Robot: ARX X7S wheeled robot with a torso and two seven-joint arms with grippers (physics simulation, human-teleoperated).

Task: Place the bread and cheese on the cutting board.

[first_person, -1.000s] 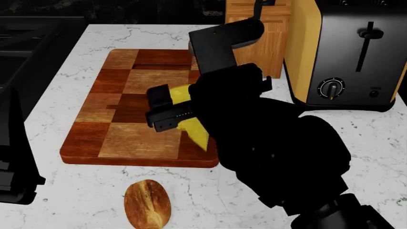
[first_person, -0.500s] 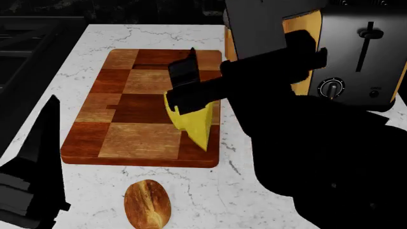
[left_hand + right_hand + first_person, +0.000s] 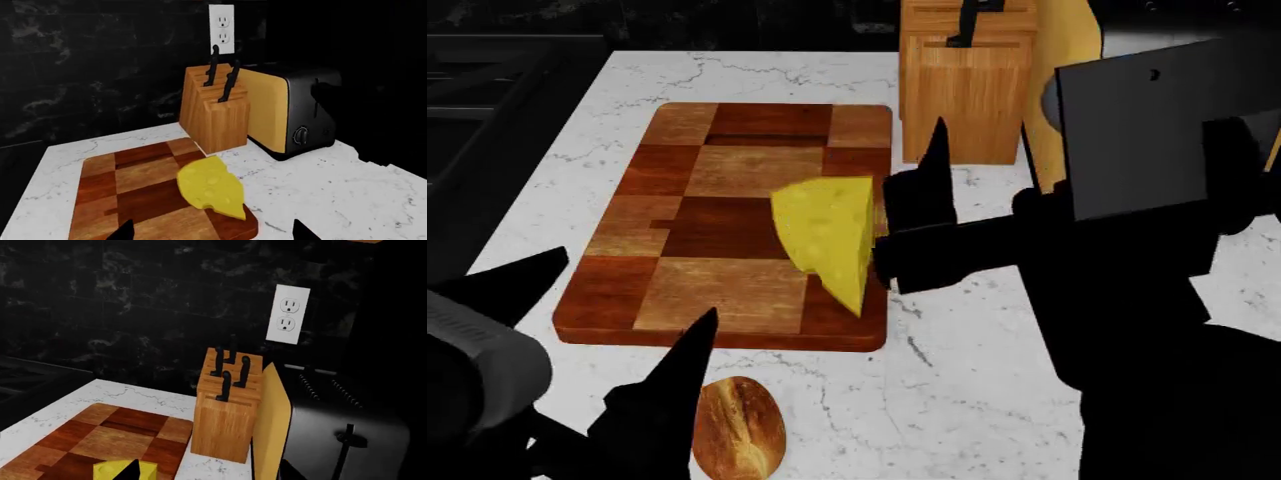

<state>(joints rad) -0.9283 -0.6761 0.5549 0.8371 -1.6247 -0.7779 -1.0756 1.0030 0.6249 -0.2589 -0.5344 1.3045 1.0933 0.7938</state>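
The cheese, a pale yellow wedge, lies free on the right side of the checkered cutting board. It also shows in the left wrist view as the cheese on the cutting board. The bread rests on the white counter just in front of the board. My left gripper is open and empty at the lower left, and one of its fingers overlaps the bread's left edge. My right gripper is open and empty, raised beside the cheese, and one of its fingers stands just right of the wedge.
A light-wood knife block stands behind the board's right end. Beside it is a black and yellow toaster, largely hidden by my right arm in the head view. A wall outlet sits above them, and a dark stove borders the counter's left.
My right gripper has let go of the cheese and pulled up and to the right; the cheese stays on the board. My left gripper has come further into view near the bread.
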